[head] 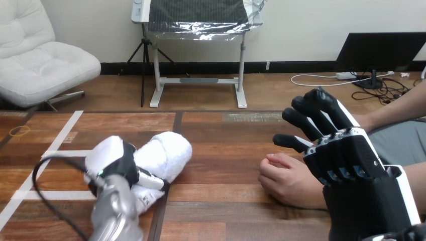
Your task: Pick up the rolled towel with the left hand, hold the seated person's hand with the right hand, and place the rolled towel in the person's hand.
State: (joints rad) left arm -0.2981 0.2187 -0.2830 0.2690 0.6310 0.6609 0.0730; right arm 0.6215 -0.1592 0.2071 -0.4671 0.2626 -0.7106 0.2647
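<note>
Rolled white towel point(168, 150) at eight o'clock: left hand point(109, 161) fingers clamp it for lifting; right hand point(351, 160) fingers stand apart over the person's hand point(284, 182).

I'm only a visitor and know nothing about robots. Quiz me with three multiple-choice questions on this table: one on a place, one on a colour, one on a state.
1. Where is the rolled towel? A the table's left part; B its right part; C its far edge.
2. What colour is the towel? A blue; B white; C red.
3. How are the right hand's fingers? A straight; B curled into a fist; C pinching the towel.
Key: 1 A, it lies left, at the left hand. 2 B, plainly white. 3 A, they stretch out by the person's hand.
</note>
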